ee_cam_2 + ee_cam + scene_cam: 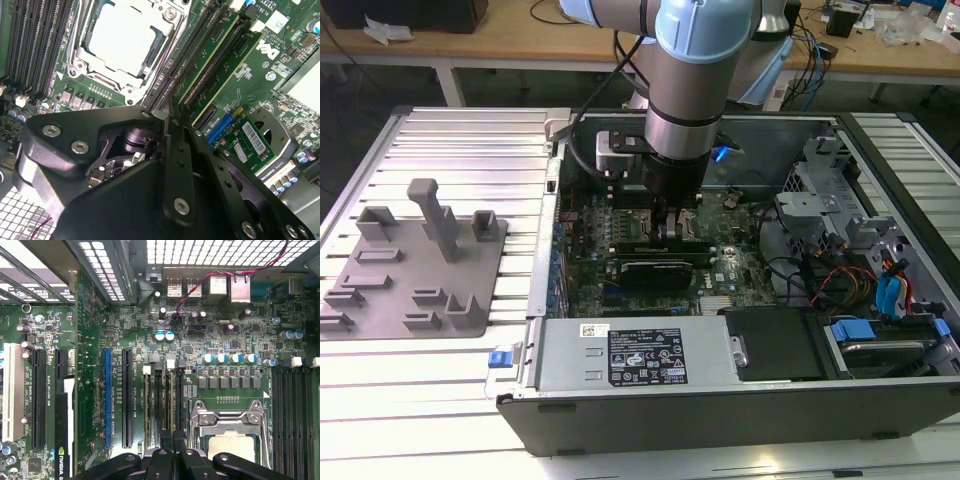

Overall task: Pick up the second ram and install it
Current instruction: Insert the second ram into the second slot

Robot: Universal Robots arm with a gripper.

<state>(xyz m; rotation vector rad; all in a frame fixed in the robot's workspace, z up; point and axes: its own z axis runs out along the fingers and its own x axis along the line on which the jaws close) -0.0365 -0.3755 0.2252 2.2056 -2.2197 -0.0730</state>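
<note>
Two green sticks stand side by side in the black memory slots next to the CPU socket (120,40). My gripper (170,107) has its black fingers pressed together over about the middle of the stick nearer the socket, the second ram (211,54), which stands in its slot; the other stick (229,74) sits just beyond it. In the exterior view the gripper (668,228) reaches straight down onto the motherboard in the middle of the open computer case (720,400). In the first wrist view the gripper (173,441) stands over the slots beside the socket (227,440).
A grey plastic tray (415,290) with upright blocks lies on the ribbed table at the exterior view's left. A black graphics card (660,270) sits just in front of the gripper. Drive cages and cables (860,260) crowd the case's right side.
</note>
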